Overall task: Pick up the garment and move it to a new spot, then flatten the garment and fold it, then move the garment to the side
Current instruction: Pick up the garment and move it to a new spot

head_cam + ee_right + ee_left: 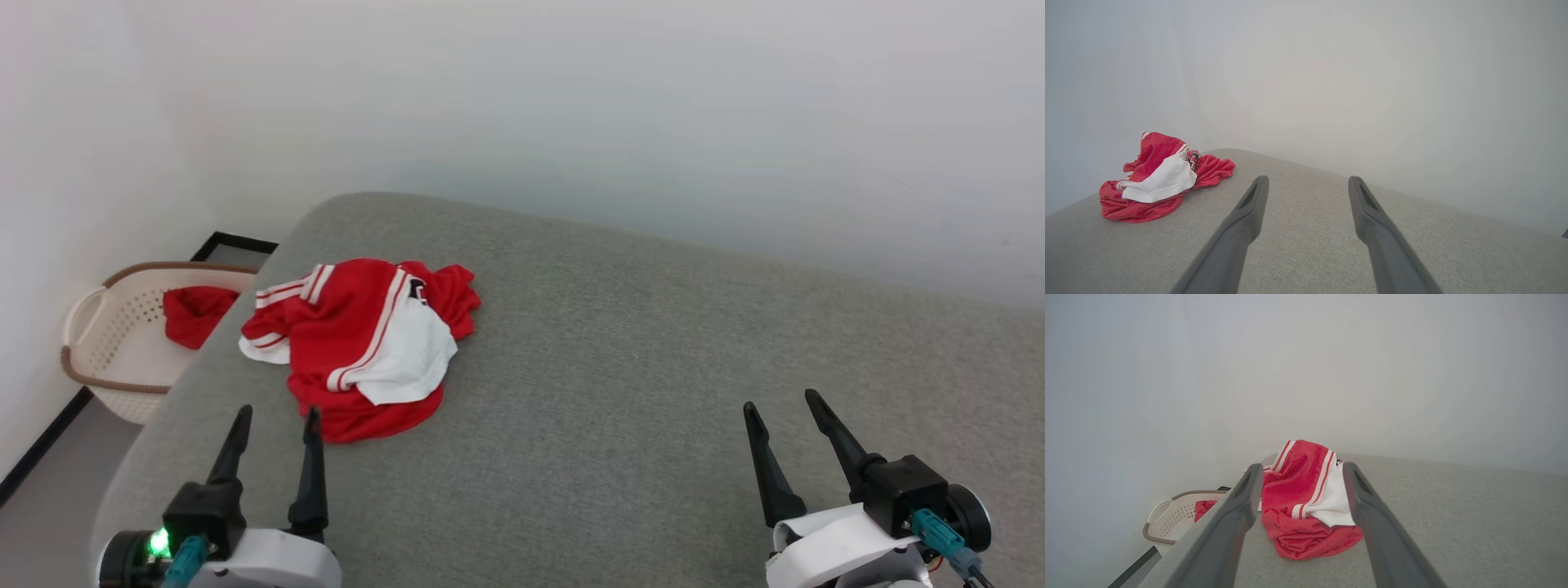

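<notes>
Starting at the far left: a cream perforated basket (pixel 98 351) sits on the floor beside the grey cushion (pixel 653 367), and a small plain red cloth (pixel 194 314) is bunched inside it against the far wall. That one is not my target, so I leave it be.

Next, my left gripper (pixel 278 410), raised above the cushion's near left corner. Its fingers are spread wide with nothing between them.

Straight ahead of it, a touch to its right, lies the garment (pixel 359 343): the red jersey, crumpled in a heap on the cushion's left part, near the edge above the basket. A white side panel is flopped over the top and striped trim shows at the far left. Its near hem lies close to my left gripper's inner fingertip, not touching. From the left wrist, the heap sits framed between the two fingers. It's too bunched to give me a clean long axis.

Far right: my right gripper (pixel 778 400), spread open too, holding nothing, well apart from the jersey across bare cushion.

My call: the left arm is clearly nearer, so the pick-up is a short reach forward and down.
</notes>
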{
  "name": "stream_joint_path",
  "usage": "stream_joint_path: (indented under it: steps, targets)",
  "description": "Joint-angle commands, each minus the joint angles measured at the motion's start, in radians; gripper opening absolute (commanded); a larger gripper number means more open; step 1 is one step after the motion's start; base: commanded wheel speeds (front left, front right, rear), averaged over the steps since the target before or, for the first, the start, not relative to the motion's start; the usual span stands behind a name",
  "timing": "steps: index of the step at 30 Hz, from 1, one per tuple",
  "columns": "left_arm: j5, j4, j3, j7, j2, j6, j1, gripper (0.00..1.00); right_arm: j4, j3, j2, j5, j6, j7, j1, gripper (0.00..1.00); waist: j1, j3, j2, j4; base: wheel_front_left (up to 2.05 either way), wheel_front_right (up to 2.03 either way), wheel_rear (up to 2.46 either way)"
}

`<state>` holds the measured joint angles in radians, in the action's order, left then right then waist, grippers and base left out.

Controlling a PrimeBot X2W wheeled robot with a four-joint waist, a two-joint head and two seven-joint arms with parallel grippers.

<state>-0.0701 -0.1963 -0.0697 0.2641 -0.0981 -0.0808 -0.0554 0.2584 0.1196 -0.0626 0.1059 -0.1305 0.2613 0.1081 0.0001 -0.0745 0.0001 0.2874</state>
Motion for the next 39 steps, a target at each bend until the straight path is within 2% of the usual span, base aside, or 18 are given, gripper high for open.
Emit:
stream_joint_path:
  steps: [1,9,11,13,16,21,27,33,39]
  targets:
    - [-0.003,0.0,-0.002,0.0,-0.003,-0.006,0.002,1.0,0.001,0.003,0.001,0.006,0.0,0.005,0.005,1.0,-0.0001,-0.002,-0.0001,0.006,0.0,0.0,0.0]
    - [-0.033,-0.073,0.008,-0.006,-0.046,-0.031,-0.064,1.0,0.0,0.003,-0.003,0.008,0.0,0.005,0.017,1.0,-0.0001,0.033,-0.0001,-0.042,0.0,0.0,0.0]
    - [-0.078,-0.1,0.012,-0.035,-0.057,-0.041,-0.096,1.0,-0.001,0.002,-0.006,0.009,0.0,0.005,0.018,1.0,-0.0001,0.047,-0.0001,-0.06,0.0,0.0,0.0]
    - [-0.104,-0.116,0.026,-0.082,-0.094,-0.044,-0.133,1.0,-0.002,-0.002,-0.011,0.008,0.0,0.005,0.018,1.0,-0.0001,0.063,-0.0001,-0.078,0.0,0.0,0.0]
    - [-0.174,-0.13,0.047,-0.172,-0.144,-0.05,-0.201,1.0,-0.01,-0.009,-0.016,0.008,0.0,0.005,0.03,1.0,-0.0001,0.099,-0.0001,-0.105,0.0,0.0,0.0]
    - [-0.304,-0.153,0.108,-0.321,-0.282,-0.049,-0.323,1.0,-0.026,-0.019,-0.025,0.005,0.0,0.005,0.051,1.0,-0.0001,0.165,-0.0001,-0.15,0.0,0.0,0.0]
    - [-0.469,-0.198,0.152,-0.511,-0.407,-0.049,-0.444,1.0,-0.045,-0.028,-0.03,0.003,0.0,0.005,0.076,1.0,-0.0001,0.239,-0.0001,-0.193,0.0,0.0,0.0]
    - [-0.575,-0.294,0.192,-0.729,-0.464,-0.049,-0.539,1.0,-0.06,-0.029,-0.032,0.0,0.0,0.005,0.099,1.0,-0.0001,0.296,-0.0001,-0.223,0.0,0.0,0.0]
    - [-0.596,-0.403,0.228,-0.906,-0.481,-0.037,-0.616,1.0,-0.072,-0.02,-0.034,0.002,0.0,0.005,0.123,1.0,-0.0001,0.354,-0.0001,-0.244,0.0,0.0,0.0]
